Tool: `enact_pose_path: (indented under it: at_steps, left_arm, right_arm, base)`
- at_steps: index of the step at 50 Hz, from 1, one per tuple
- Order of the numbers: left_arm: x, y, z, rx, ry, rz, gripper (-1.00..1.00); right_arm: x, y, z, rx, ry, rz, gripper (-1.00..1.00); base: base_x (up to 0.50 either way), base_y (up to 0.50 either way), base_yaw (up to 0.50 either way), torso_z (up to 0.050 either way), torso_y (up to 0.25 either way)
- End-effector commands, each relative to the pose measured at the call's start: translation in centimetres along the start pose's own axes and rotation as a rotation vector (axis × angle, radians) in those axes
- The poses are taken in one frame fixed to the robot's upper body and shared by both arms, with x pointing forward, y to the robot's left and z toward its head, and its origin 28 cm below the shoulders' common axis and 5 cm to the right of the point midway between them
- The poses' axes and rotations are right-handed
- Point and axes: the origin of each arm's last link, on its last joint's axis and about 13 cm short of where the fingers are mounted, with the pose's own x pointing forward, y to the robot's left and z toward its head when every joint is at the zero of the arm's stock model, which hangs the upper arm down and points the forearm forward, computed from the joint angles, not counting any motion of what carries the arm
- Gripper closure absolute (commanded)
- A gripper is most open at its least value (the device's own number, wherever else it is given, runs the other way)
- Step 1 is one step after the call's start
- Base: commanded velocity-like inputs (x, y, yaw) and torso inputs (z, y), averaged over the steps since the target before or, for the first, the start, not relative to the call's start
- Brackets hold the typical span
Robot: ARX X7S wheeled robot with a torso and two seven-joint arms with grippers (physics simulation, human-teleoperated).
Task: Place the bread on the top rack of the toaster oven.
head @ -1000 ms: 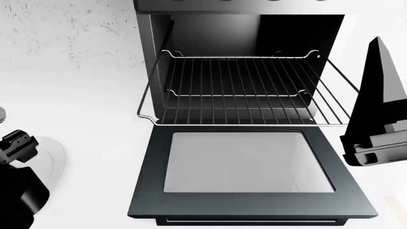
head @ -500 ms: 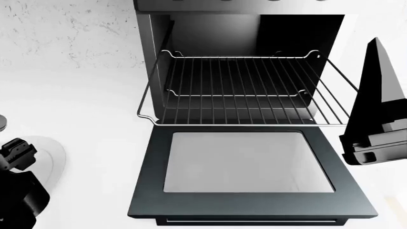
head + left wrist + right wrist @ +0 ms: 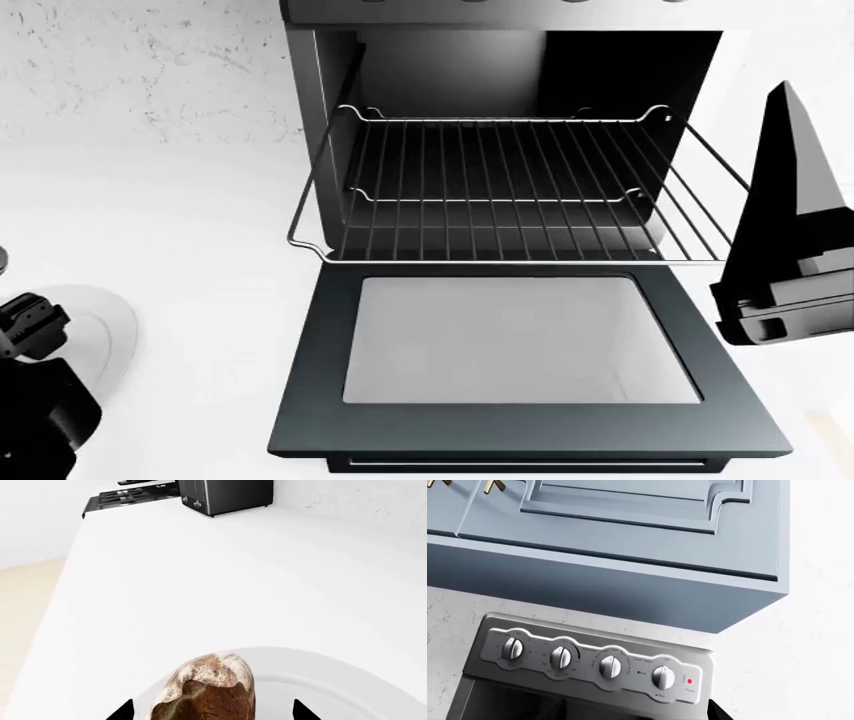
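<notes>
The bread (image 3: 208,690) is seen on its plate (image 3: 347,690) between the spread fingers of the left hand (image 3: 212,711), ungrasped; the top rack (image 3: 514,190) is left bare, so transfer remains.

The left arm (image 3: 34,400) is low at the near left, and its gripper (image 3: 210,711) points downward with the two fingertips (image 3: 122,711) set wide apart. The right arm (image 3: 790,230) stands raised at the right side, and whether its gripper is open cannot be seen.
</notes>
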Motion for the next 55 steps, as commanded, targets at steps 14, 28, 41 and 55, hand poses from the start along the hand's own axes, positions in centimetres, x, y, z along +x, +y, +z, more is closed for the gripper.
enact_pose_path:
  at_steps: [14,28,41,55]
  left_arm:
    - [0.3,0.3,-0.9,0.004,0.05,0.022,1.0]
    - [-1.0,0.7,1.1,-0.04,-0.016,-0.079,1.0]
    - [-2.2,0.7,3.7,-0.106,-0.082,-0.159,1.0]
    - [-3.7,1.1,5.4,-0.112,-0.133,-0.266,1.0]
  right_arm:
    - [-0.1,0.1,0.1,0.0,-0.005,-0.005,-1.0]
    - [-0.1,0.2,0.3,-0.005,-0.014,-0.009,-1.0]
    - [-0.4,0.1,0.8,-0.012,-0.022,-0.016,-1.0]
    - [-0.7,0.1,0.8,-0.013,-0.027,-0.025,-1.0]
  base:
    - [0.0,0.0,0.0,0.0,0.0]
    - [0.0,0.0,0.0,0.0,0.0]
    - [0.0,0.0,0.0,0.0,0.0]
    - [0.0,0.0,0.0,0.0,0.0]
